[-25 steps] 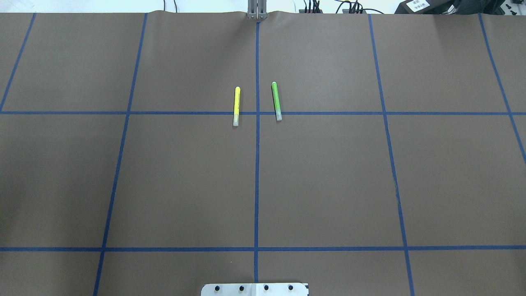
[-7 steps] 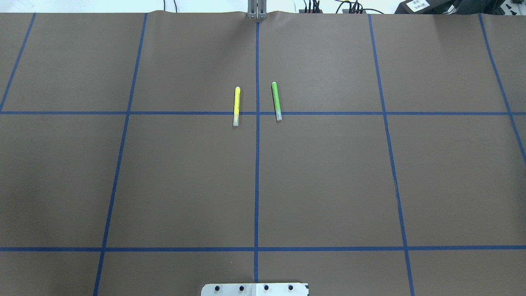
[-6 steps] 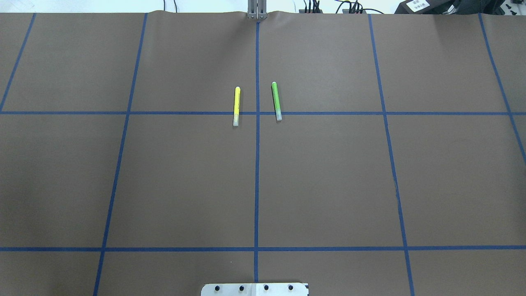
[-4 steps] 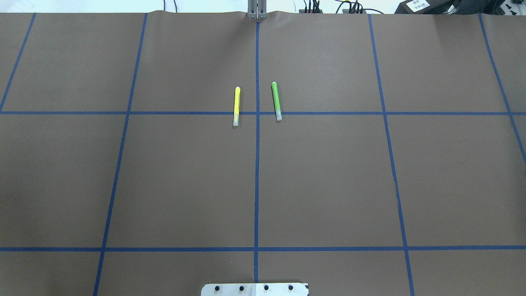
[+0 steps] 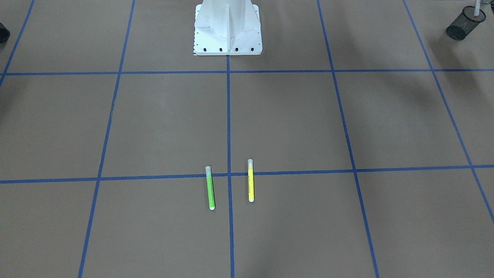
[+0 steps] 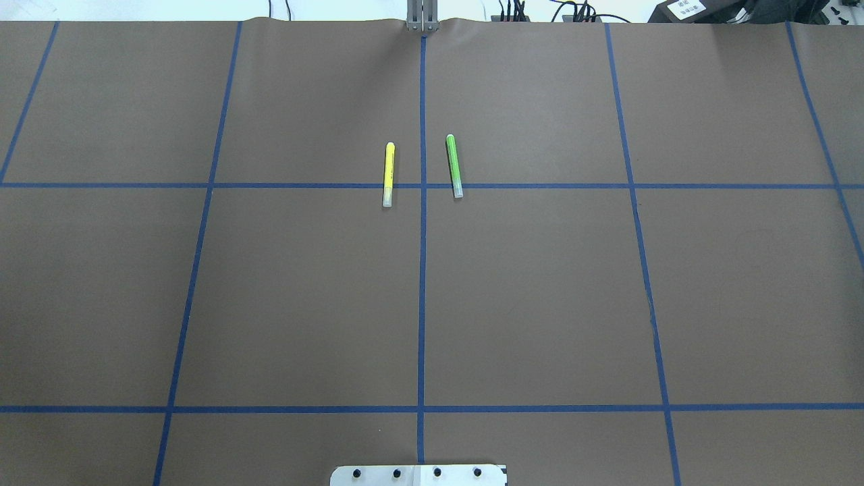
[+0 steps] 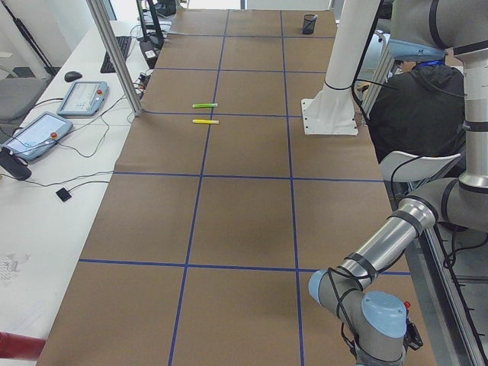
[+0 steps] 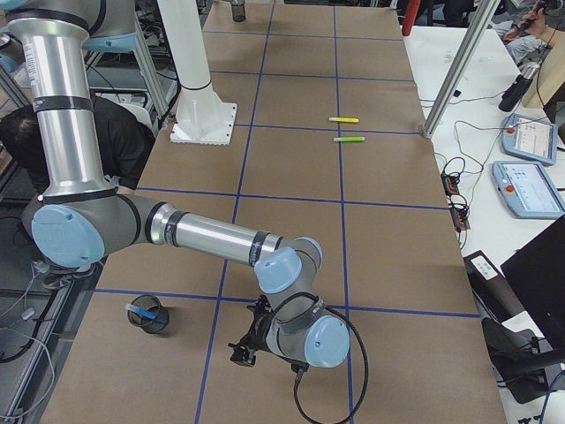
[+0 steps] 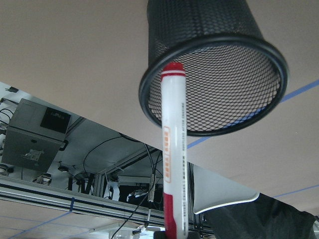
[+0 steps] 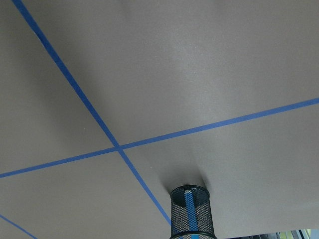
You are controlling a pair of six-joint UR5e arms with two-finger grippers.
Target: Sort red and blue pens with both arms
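Observation:
The red pen [image 9: 172, 149], a white-barrelled marker, hangs tail-first with its red tail at the rim of a black mesh cup [image 9: 239, 35]. Its other end runs to my left gripper [image 9: 169, 233] at the bottom edge of the left wrist view, which is shut on it. The front-facing view shows the same cup [image 5: 461, 25] with the marker [image 5: 477, 5] above it. The blue pen [image 8: 144, 311] lies inside a second mesh cup [image 8: 152, 320]. My right gripper [image 8: 243, 349] hovers beside that cup. It is wide open.
A green pen [image 6: 454, 165] and a yellow pen [image 6: 389, 173] lie side by side near the table's centre line. The white pedestal [image 5: 227, 27] stands at the robot's edge. A person in black [image 7: 415, 107] sits behind it. Tablets [image 8: 530, 185] lie on the side table.

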